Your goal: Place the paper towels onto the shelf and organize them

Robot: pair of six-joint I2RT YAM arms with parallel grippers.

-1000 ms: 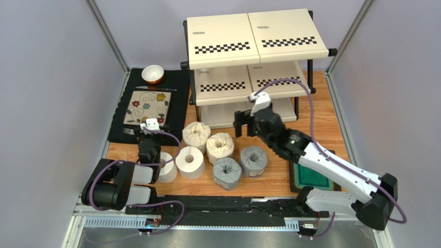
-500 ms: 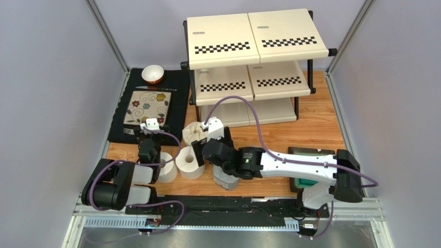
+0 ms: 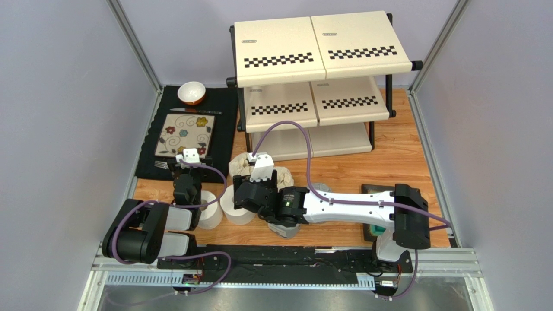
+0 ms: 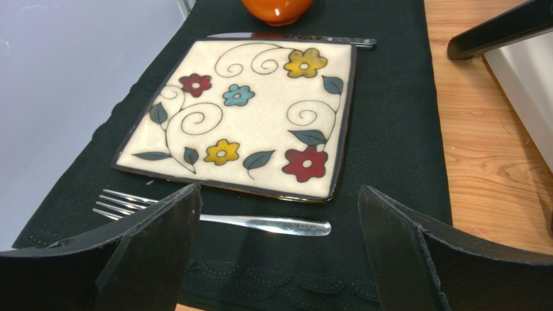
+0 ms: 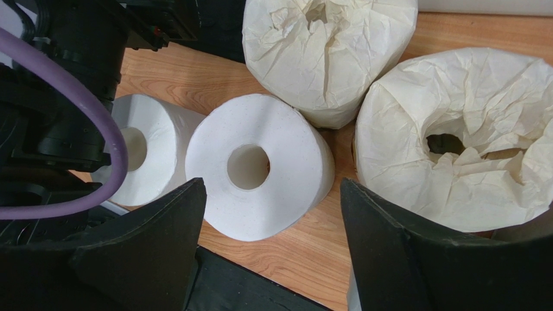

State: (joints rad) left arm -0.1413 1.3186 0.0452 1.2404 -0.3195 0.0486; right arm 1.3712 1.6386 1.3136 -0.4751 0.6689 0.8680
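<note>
While the right end effector (image 5: 271, 191) hangs, fingers apart, over a plain white roll (image 5: 285, 149) on the desk (image 3: 402, 155), a second white roll (image 5: 146, 152) crowds its left and cream-wrapped rolls (image 5: 328, 58) its far side and right. The shelf (image 3: 321, 45) stands farther back. The left end effector (image 4: 279, 194) gapes near the floral plate (image 4: 246, 116).

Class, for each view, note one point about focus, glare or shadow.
Top view: even light, sharp throughout, shelf shading its lower tiers. Left wrist: plate crisp, fork glinting. Right wrist: white roll sharp, near fingers dark and featureless.
</note>
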